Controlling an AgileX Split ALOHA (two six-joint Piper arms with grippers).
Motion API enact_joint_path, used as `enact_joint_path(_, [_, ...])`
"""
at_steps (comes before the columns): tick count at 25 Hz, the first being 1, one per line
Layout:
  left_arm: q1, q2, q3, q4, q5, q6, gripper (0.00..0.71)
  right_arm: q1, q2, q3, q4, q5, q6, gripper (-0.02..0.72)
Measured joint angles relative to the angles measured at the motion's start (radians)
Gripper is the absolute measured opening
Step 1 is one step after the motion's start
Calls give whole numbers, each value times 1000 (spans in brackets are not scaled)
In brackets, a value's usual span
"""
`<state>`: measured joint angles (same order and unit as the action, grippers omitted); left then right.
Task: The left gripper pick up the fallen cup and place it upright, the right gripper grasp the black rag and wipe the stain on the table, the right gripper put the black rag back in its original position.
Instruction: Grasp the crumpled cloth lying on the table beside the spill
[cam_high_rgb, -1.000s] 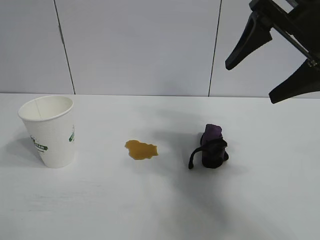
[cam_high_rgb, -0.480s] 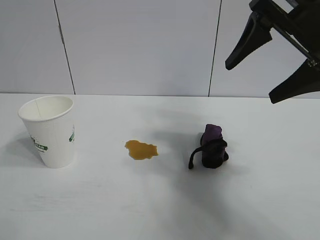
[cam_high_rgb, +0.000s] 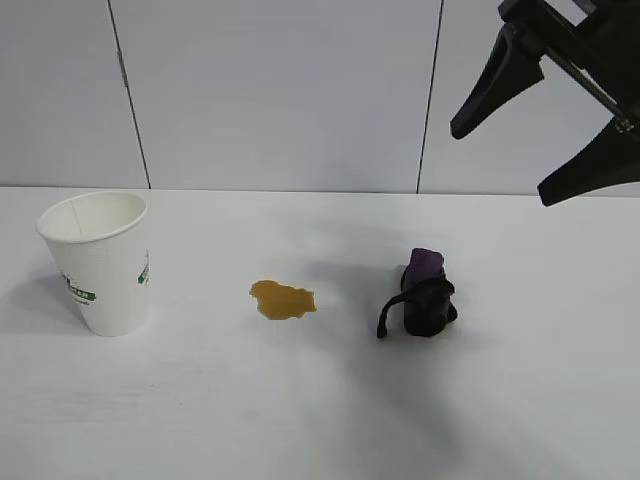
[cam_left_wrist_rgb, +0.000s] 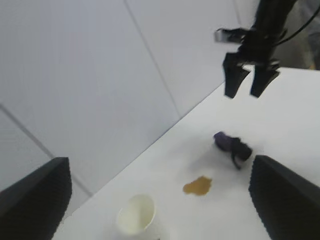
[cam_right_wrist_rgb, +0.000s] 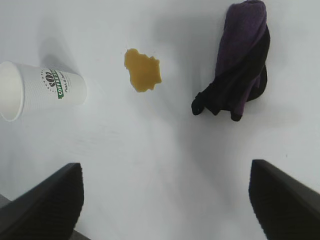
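Note:
The white paper cup (cam_high_rgb: 100, 262) with green lettering stands upright on the table (cam_high_rgb: 300, 420) at the left. The amber stain (cam_high_rgb: 283, 299) lies in the middle, and the bunched black and purple rag (cam_high_rgb: 423, 295) sits to its right. My right gripper (cam_high_rgb: 503, 165) hangs open high above the rag at the upper right, holding nothing. Its wrist view looks down on the rag (cam_right_wrist_rgb: 240, 65), the stain (cam_right_wrist_rgb: 143, 71) and the cup (cam_right_wrist_rgb: 45, 90). The left gripper (cam_left_wrist_rgb: 160, 165) is outside the exterior view. It is wide open and empty, high above the cup (cam_left_wrist_rgb: 135, 215).
A grey panelled wall (cam_high_rgb: 280, 90) runs along the table's far edge. The left wrist view also shows the right gripper (cam_left_wrist_rgb: 248, 92) hanging above the rag (cam_left_wrist_rgb: 232, 146), with the stain (cam_left_wrist_rgb: 197, 185) between rag and cup.

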<state>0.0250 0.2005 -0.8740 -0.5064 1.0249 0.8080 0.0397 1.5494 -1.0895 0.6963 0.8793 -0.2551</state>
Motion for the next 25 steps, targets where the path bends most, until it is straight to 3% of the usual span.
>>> enact_joint_path(7, [0,-47,-1,449,45,-560,694,0,0,0,0,-4,0,622])
enact_joint_path(13, [0,-47,-1,746,241,-855,694,0,0,0,0,-4,0,622])
enact_joint_path(18, [0,-50,48,715,254,-929,694,0,0,0,0,-6,0,622])
enact_joint_path(25, [0,-50,320,619,226,-932,694,0,0,0,0,-8,0,622])
